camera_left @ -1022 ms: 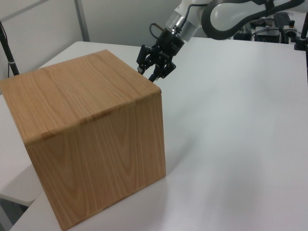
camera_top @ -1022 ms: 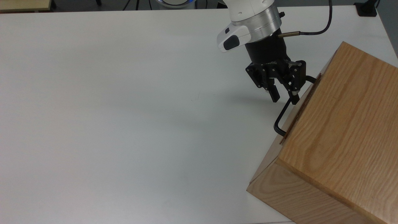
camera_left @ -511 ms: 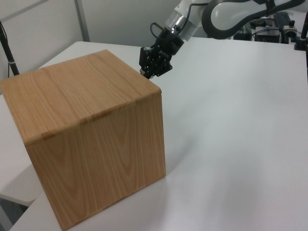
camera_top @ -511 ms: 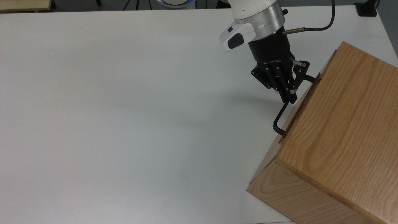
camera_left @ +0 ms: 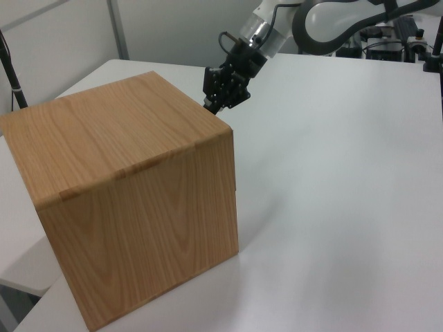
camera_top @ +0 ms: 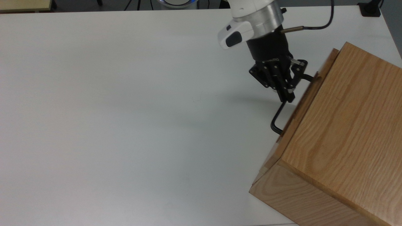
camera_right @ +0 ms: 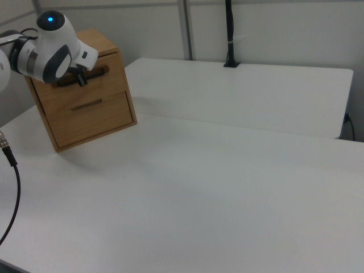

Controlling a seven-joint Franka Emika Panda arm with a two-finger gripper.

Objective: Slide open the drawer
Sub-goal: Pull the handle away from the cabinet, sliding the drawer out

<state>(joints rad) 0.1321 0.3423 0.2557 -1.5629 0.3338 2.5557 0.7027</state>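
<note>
Drawer (camera_top: 300, 105) slid slightly outward; fingers (camera_top: 287, 94) still clamping handle (camera_top: 276, 121).

Grained oak-like wood cabinet (camera_top: 345, 125) with matt finish, black metal bar handle (camera_top: 278, 117), smooth matt white table (camera_top: 125, 110), glossy white plastic and brushed metal arm (camera_top: 254, 15).

Bright, even indoor light, soft grey shadow on the white matte table (camera_top: 125, 110), no glare, slightly soft focus
</note>
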